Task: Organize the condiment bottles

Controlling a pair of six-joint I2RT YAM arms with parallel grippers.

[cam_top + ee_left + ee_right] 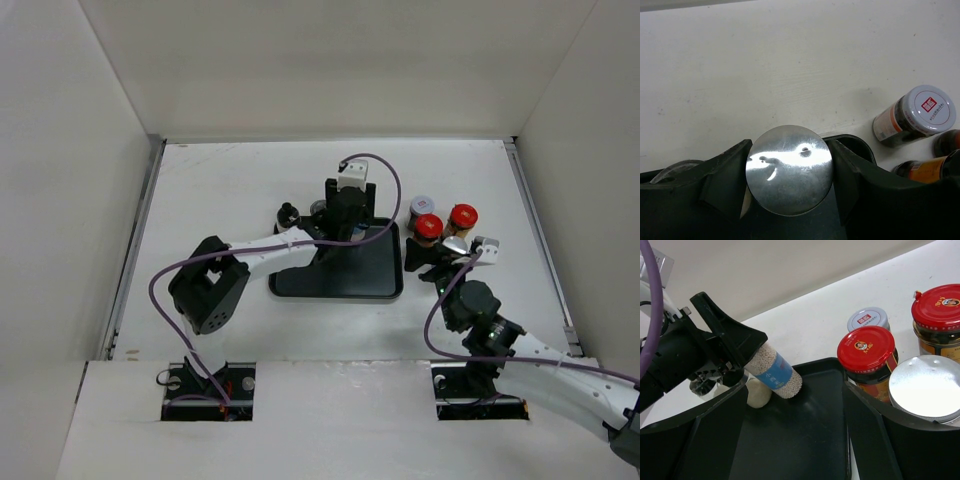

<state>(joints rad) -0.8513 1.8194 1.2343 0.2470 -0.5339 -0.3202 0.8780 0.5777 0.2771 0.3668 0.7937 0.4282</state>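
My left gripper [790, 155] is clamped on a shaker [775, 371], one finger on each side of its shiny silver cap. The shaker is clear, packed with white granules, and wears a blue label. It hangs tilted over the far part of the black tray [350, 272], and I cannot tell whether its base touches the floor. A pale bottle [759, 390] stands just behind it, mostly hidden.

My right gripper [796, 395] is spread wide at the tray's right edge and holds nothing. A silver-capped jar [926, 385] sits just beside its right finger.

Other bottles stand in the tray, so I judge the job partly done, with this shaker not the first to arrive. Two red-lidded brown jars [866, 346] [939, 305] and a white-lidded jar [927, 107] cluster on the bench [230, 180] right of the tray. A black-capped bottle [288, 213] stands in its far left corner. Only the jars are left to place.
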